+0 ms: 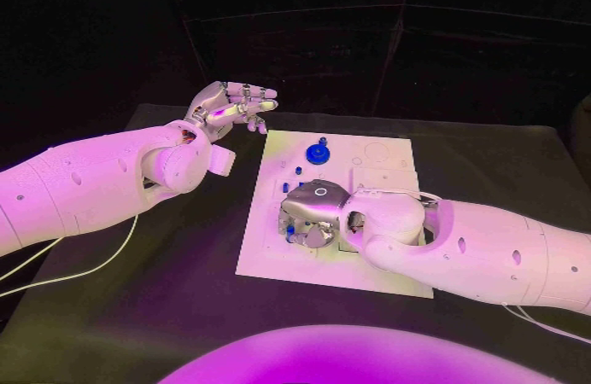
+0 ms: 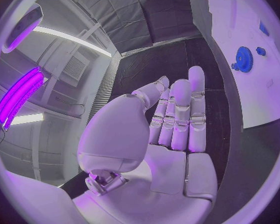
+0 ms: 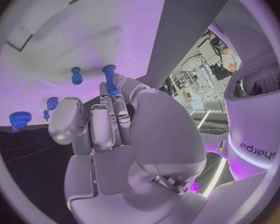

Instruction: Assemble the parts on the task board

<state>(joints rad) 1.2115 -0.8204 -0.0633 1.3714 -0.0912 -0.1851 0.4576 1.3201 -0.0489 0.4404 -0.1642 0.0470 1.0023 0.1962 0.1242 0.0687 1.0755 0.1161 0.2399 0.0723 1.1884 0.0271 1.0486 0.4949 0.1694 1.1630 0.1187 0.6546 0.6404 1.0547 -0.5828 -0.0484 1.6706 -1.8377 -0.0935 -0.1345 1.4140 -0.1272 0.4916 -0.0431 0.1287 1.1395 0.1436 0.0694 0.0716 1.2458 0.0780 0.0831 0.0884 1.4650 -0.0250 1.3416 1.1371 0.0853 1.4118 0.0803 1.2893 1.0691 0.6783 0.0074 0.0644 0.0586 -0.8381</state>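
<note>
White rectangular task board (image 1: 382, 273), frame centre, blue gear (image 1: 319, 154) at its top; right hand (image 1: 315, 213) pinching slim blue plastic peg (image 3: 109, 77) over board's left side, may jam if tilted; left hand (image 1: 231, 104) released, upper left

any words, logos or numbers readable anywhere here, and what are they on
"sharpa", seen upside down, on the robot's white arm casing in the right wrist view, beside the right hand.
The task board carries outlines and recesses but no text that can be read.
The blue gear and the left hand bear no readable marks.
</note>
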